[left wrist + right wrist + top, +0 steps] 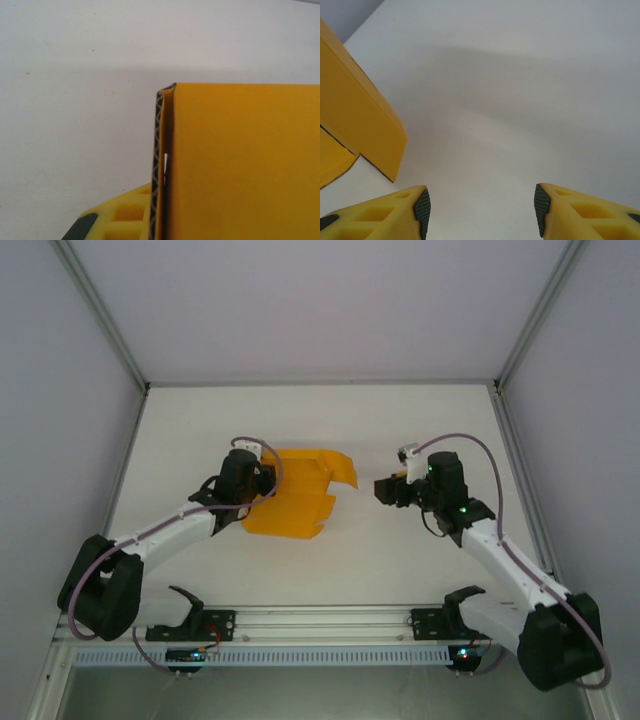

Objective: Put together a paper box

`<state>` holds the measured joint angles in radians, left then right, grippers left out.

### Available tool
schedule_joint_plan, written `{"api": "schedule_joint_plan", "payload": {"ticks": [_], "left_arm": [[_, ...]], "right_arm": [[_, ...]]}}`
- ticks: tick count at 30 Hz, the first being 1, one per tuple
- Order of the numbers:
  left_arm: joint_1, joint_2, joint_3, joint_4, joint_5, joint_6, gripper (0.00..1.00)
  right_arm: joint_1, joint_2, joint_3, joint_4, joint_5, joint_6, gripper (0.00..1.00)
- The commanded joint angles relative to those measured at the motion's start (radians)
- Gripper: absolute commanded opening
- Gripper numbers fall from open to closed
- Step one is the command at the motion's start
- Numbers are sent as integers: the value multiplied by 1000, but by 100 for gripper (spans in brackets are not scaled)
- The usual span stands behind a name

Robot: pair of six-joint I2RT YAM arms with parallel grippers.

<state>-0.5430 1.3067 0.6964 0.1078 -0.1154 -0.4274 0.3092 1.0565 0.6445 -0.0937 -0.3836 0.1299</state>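
Gripping the half-folded paper box [295, 498] by its 9 o'clock wall, the left gripper [266, 480] is clenched on the card at mid-table [400, 420]. At the box's 3 o'clock, apart from it, the right gripper [480, 210] hangs with fingers spread.

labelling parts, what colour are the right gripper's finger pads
Dark grey pads on yellow fingers; clearest in right wrist view.
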Motion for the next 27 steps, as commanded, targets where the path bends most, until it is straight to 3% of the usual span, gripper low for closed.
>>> {"api": "schedule_joint_plan", "payload": {"ticks": [1, 4, 6, 10, 27], "left_arm": [[5, -11, -7, 19, 21, 12, 2], [6, -4, -7, 24, 16, 10, 2], [5, 5, -3, 20, 3, 7, 2], [5, 30, 7, 15, -2, 11, 2], [5, 85, 15, 32, 0, -3, 2]], "right_arm": [[1, 79, 72, 25, -118, -52, 60], [10, 163, 106, 47, -172, -45, 57], [26, 209, 117, 77, -191, -40, 48], [62, 278, 115, 164, -248, -14, 40], [209, 506, 226, 424, -227, 192, 39]]}}
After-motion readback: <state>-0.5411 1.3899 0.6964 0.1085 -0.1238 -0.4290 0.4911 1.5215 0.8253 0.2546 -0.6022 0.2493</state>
